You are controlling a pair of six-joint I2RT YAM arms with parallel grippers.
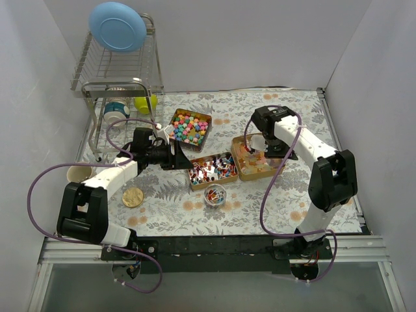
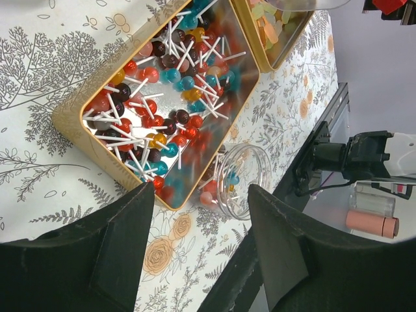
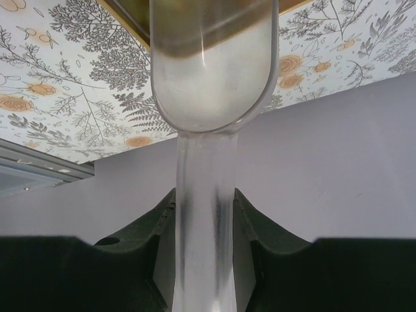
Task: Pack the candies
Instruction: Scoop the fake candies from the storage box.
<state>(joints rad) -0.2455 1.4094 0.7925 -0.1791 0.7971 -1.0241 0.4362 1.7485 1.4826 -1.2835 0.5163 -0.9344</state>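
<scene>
Three gold tins hold the candies: bright multicoloured lumps (image 1: pixel 189 127), red, blue and dark sweets on white sticks (image 1: pixel 212 170) (image 2: pixel 169 97), and orange-yellow gummies (image 1: pixel 252 162) (image 2: pixel 276 26). A small clear jar (image 1: pixel 214 194) (image 2: pixel 244 177) with a few sweets inside stands just in front of the middle tin. My left gripper (image 1: pixel 180 158) (image 2: pixel 201 201) hovers open and empty to the left of that tin. My right gripper (image 1: pixel 265 147) (image 3: pixel 205 211) is shut on the handle of a clear plastic scoop (image 1: pixel 259 142) (image 3: pixel 213 71), held over the gummy tin.
A round gold lid (image 1: pixel 132 197) lies on the floral cloth near the left arm, with a paper cup (image 1: pixel 79 173) to its left. A wire dish rack (image 1: pixel 117 68) with a blue plate (image 1: pixel 117 26) and cups stands at the back left.
</scene>
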